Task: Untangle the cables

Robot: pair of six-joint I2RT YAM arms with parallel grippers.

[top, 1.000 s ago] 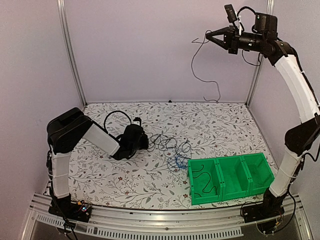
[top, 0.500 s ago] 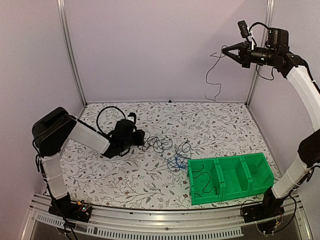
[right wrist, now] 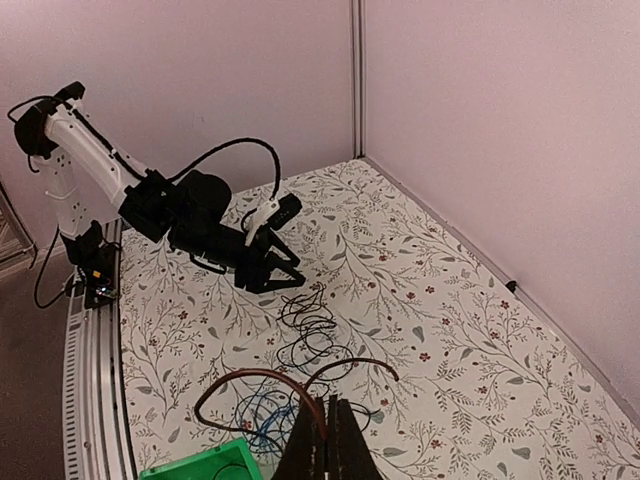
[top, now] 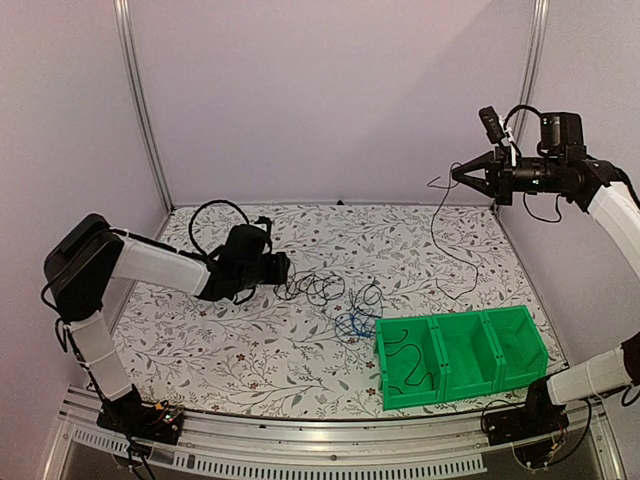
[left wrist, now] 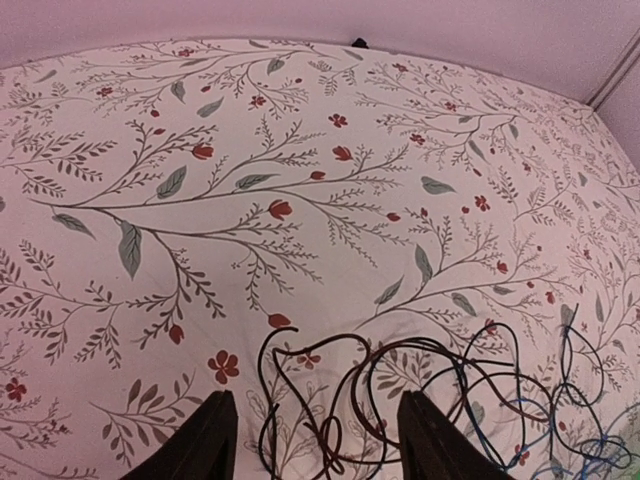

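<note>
Dangling cable point(top: 433, 215) — full length overhead only

Both arms are built of white tube links and black joint housings: the left arm point(top: 150, 265) and the right arm point(top: 612, 205). A thick black hose point(top: 205, 212) loops off the left wrist, and a thinner hose point(top: 522, 110) arcs over the right. The right gripper point(top: 460, 173) is black and tapered, with a small black camera point(top: 490, 122) on top. The left fingers point(left wrist: 208, 445) are dark, flat blades.
</note>
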